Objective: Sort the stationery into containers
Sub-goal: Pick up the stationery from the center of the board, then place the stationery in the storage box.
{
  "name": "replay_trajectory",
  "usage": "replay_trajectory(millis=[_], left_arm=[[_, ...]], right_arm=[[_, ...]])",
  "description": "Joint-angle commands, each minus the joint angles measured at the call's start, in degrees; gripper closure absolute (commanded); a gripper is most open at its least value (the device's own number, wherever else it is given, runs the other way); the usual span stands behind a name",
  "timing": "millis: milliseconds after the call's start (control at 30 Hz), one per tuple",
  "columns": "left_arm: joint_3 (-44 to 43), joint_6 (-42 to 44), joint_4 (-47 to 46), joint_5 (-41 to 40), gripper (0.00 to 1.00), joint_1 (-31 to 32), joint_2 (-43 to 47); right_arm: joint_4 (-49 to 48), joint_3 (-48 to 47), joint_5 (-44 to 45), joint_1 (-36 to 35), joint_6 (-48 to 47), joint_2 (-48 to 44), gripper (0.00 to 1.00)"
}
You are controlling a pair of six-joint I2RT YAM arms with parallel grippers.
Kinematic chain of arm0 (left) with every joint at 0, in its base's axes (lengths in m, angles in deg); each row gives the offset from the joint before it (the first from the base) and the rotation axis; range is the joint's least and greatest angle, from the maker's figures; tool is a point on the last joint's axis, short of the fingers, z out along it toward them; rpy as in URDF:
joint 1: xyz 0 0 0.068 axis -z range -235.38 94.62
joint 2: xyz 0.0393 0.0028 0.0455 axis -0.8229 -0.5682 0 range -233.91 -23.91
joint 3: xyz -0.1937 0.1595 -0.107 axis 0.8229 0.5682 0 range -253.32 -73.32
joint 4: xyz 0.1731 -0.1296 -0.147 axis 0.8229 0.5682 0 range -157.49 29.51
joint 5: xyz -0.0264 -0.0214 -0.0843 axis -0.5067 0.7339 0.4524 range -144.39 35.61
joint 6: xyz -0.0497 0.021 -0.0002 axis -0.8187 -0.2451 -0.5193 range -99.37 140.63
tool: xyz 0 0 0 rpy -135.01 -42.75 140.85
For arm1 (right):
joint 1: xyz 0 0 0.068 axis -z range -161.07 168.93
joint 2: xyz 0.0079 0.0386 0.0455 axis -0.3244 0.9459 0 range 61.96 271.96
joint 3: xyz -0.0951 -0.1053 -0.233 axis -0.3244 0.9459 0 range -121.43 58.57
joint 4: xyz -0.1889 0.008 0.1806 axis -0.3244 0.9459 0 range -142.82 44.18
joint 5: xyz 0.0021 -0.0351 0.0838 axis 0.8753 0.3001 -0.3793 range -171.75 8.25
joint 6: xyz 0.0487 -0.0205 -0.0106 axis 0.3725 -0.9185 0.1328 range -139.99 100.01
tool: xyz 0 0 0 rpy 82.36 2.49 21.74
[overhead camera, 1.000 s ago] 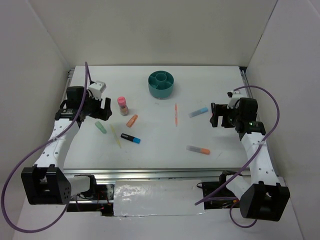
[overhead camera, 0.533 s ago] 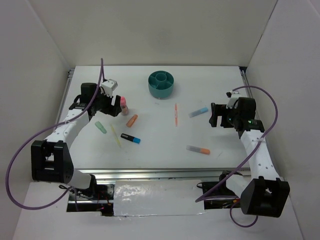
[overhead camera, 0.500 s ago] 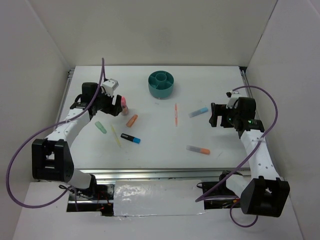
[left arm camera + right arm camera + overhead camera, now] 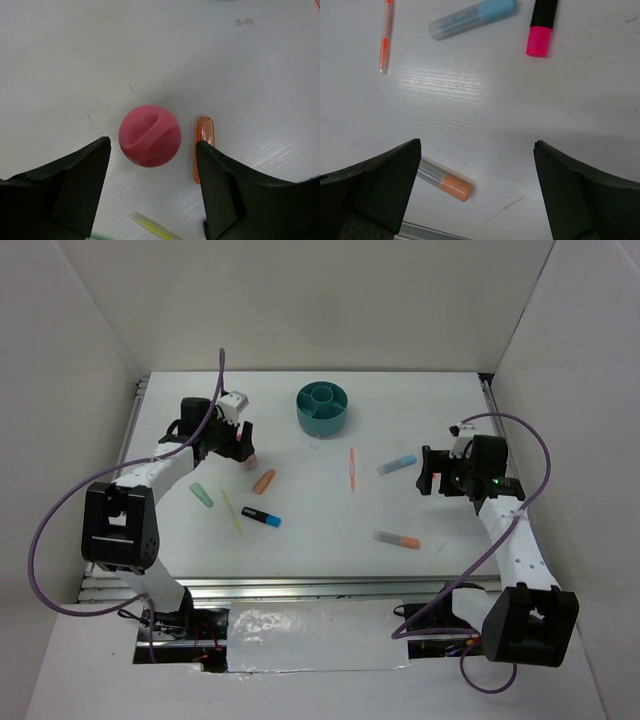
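Left end effector (image 4: pixel 151 147) spread over pink stub (image 4: pixel 149 135), standing upright, long axis vertical

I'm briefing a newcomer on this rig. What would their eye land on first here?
Probably the teal organizer cup at the far middle of the table, the only big coloured thing. Next, the pink stub seen end-on between the open fingers of the left gripper, with an orange pen beside it. Bright pens lie scattered across the white table.

Upright teal organizer cup (image 4: pixel 322 408); pink stub (image 4: pixel 149 136) on end; other markers (image 4: pixel 397 465) flat, scattered.
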Motion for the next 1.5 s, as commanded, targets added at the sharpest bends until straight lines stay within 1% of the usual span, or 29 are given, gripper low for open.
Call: replay_trajectory(millis=[0, 133, 167, 200, 233, 300, 333, 400, 433, 467, 500, 600, 667, 733, 800, 833, 867, 933, 1000, 1067, 1100, 1300, 1467], left_arm=[[-2.7, -0.9, -3.7, 0.5, 0.21, 0.3, -1.6], [-2.5, -1.0, -4.3, 0.5, 0.32, 0.4, -2.1], [-2.2, -1.0, -4.2, 0.5, 0.34, 0.4, -1.9], [-2.0, -1.2, -6.2, 0.5, 0.36, 0.4, -1.8], [-1.8, -1.4, -6.6, 0.2, 0.4, 0.5, -1.7], [-1.4, -1.7, -7.4, 0.3, 0.45, 0.4, -1.4], [-1.5, -1.8, -7.8, 0.6, 0.51, 0.4, -1.4], [-2.4, -1.8, -7.7, 0.9, 0.56, 0.6, -1.7], [-2.7, -2.0, -7.3, 1.3, 0.64, 0.6, -1.7], [-3.7, -2.2, -7.2, 1.7, 0.68, 0.7, -2.1], [-4.2, -2.5, -7.1, 2.0, 0.75, 0.6, -2.2], [-6.2, -3.8, -6.9, 2.6, 0.85, 0.8, -2.3], [-8.1, -4.8, -7.4, 2.7, 0.87, 1.0, -2.1], [-10.0, -5.1, -7.3, 2.3, 0.93, 1.6, -2.6], [-14.3, -5.3, -5.7, 1.3, 0.97, 2.6, -3.6], [-17.7, -5.3, -5.0, 1.3, 0.98, 3.0, -4.8], [-19.4, -5.6, -3.2, 1.3, 0.99, 3.5, -5.5], [-23.9, -6.1, -2.8, 1.2, 1.0, 4.6, -7.4], [-27.8, -6.6, -3.3, 0.9, 1.0, 5.2, -9.0], [-30.0, -6.5, -4.2, 1.0, 1.0, 6.3, -10.3], [-32.1, -8.6, -4.2, 0.6, 1.0, 6.8, -11.8], [-35.0, -12.0, -14.1, 3.6, 1.0, 8.8, -15.6], [-41.1, -11.7, -12.3, 2.8, 1.0, 11.6, -19.8]], right_arm=[[-2.9, 0.6, -0.1, -0.6, 0.6, 0.4, 0.0], [-3.5, 0.8, -0.3, -0.7, 0.8, 0.9, 0.0], [-3.5, 0.8, -0.4, -0.7, 0.8, 1.0, 0.0], [-3.5, 0.8, -0.4, -0.7, 0.8, 1.0, 0.0], [-3.7, 0.9, -0.4, -0.7, 0.8, 1.0, 0.0], [-3.8, 1.0, -0.5, -0.7, 0.8, 1.0, 0.0], [-3.8, 1.0, -0.5, -0.7, 0.8, 1.0, 0.0], [-3.9, 1.1, -0.5, -0.8, 0.8, 1.1, 0.0], [-3.9, 1.1, -0.5, -0.8, 0.8, 1.0, 0.0], [-4.1, 1.1, -0.5, -0.8, 0.7, 0.9, 0.0], [-4.0, 1.2, -0.5, -0.8, 0.7, 1.0, 0.0], [-4.3, 1.5, -0.5, -0.7, 0.6, 1.0, 0.0], [-4.5, 1.7, -0.6, -0.8, 0.8, 1.0, 0.0], [-4.8, 1.8, -0.6, -0.9, 0.8, 1.3, 0.0], [-4.9, 1.9, -0.7, -0.9, 0.8, 1.7, 0.0], [-4.9, 1.8, -0.7, -1.1, 0.8, 1.9, 0.0], [-4.9, 1.8, -0.6, -1.1, 0.8, 2.2, 0.0], [-5.0, 1.6, -0.6, -1.2, 0.8, 2.6, 0.0], [-5.1, 1.4, -0.5, -1.2, 0.8, 3.1, 0.0], [-5.3, 1.3, -0.5, -1.3, 0.9, 3.2, 0.0], [-5.3, 1.2, -0.3, -1.3, 0.9, 3.5, 0.0], [-5.6, 1.6, 0.4, -1.3, 0.5, 4.1, 0.0], [-5.7, 1.8, 0.6, -1.3, 0.4, 4.2, 0.0]])
